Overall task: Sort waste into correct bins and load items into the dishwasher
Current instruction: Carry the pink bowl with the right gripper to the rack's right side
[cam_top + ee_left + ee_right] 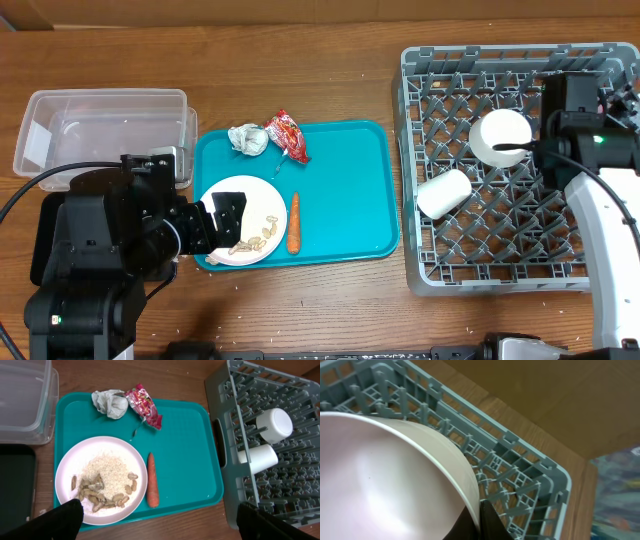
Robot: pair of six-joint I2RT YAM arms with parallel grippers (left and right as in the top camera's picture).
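- Dishware on left: white round plate [245, 190] on lower left part of teal tray [345, 190], left of centre in overhead frame, carrying rice [107, 467] and beige food scraps [100, 497].
- Orange carrot [294, 222] flat on teal tray, just right of plate, running top to bottom of frame.
- Crumpled white tissue [247, 138] at tray's upper left corner; red snack wrapper [288, 135] just beside it on right, touching or barely apart, cannot tell which.
- Clear plastic tub [100, 130] in upper left of overhead frame, off tray, on wooden table [330, 300].
- Black tray [15, 480] below tub, at left edge of left wrist view; mostly hidden under arm from overhead.
- Grey dish rack [500, 235] filling right side of overhead frame, just right of teal tray.
- White bowl [498, 135] in upper middle of rack, tilted among upright pegs; white cup [443, 193] on its side in rack, lower left of bowl.
- Left hand [222, 220] spread wide over plate's left edge, holding nothing; dark fingers [70, 515] at bottom corners of left wrist view.
- Right hand [524, 150] clamped on another white bowl's rim, over rack at upper right; rim pinched between dark fingers in right wrist view.
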